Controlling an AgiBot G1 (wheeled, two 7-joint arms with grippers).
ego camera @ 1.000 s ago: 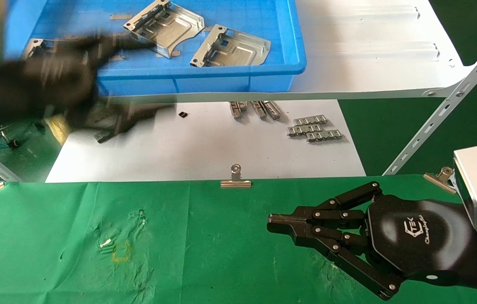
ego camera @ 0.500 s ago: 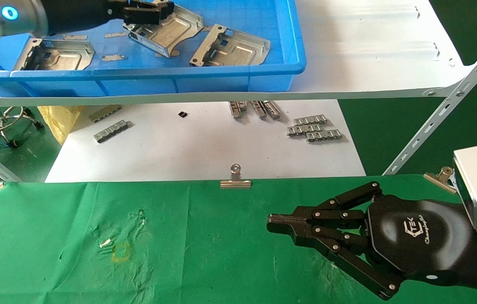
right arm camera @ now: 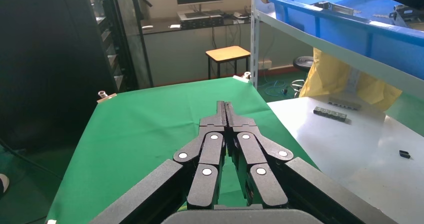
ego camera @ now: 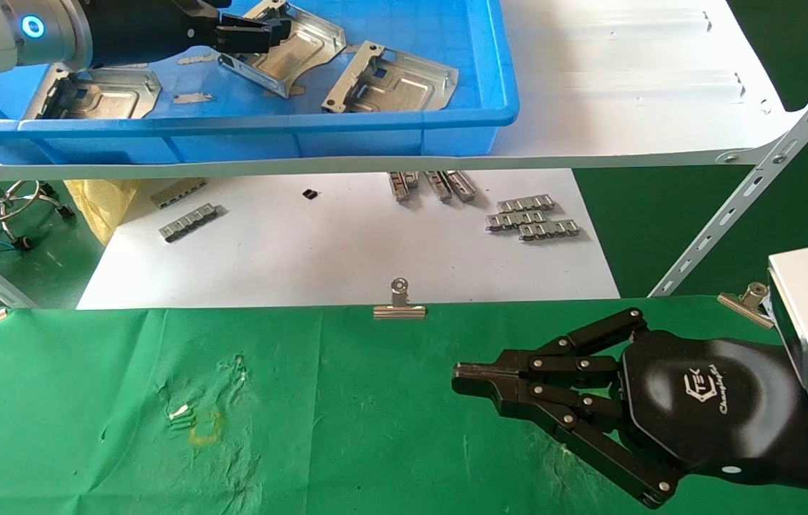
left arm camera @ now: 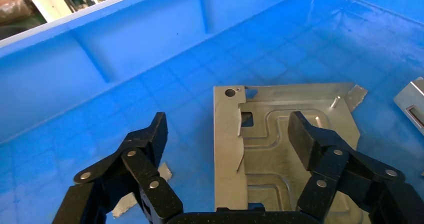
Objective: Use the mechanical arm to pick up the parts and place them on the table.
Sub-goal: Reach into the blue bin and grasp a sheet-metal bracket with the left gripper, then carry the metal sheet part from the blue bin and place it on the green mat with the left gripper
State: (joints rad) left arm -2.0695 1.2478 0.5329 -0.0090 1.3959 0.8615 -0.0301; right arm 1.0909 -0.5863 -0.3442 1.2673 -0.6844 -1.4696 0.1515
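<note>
- We see the left gripper [left arm camera: 227, 134] spread wide inside the blue bin [ego camera: 404, 118], hanging over one of the parts [left arm camera: 280, 149]; one finger [left arm camera: 312, 139] is over the plate's grooved face, the other [left arm camera: 150, 139] over bare bin floor beside the plate's edge, and nothing is held.
- In the head view that left gripper [ego camera: 250, 36] sits over the bin, its tips over the far end of the plate [ego camera: 297, 46].
- We count two more plates in the bin: one [ego camera: 393, 82] just to the right of the first, another [ego camera: 100, 93] at the bin's left end, below the left arm.
- The bin rests on the white shelf board [ego camera: 626, 93], above a white sheet [ego camera: 347, 250] strewn with small grey ribbed strips [ego camera: 533, 218].
- The right gripper [ego camera: 465, 378] is parked over the green table [ego camera: 304, 429] at the right, fingers pressed together and empty; the right wrist view shows the closed tips [right arm camera: 226, 107] meeting.
- A silver binder clip [ego camera: 399, 304] pins the cloth's far edge.
</note>
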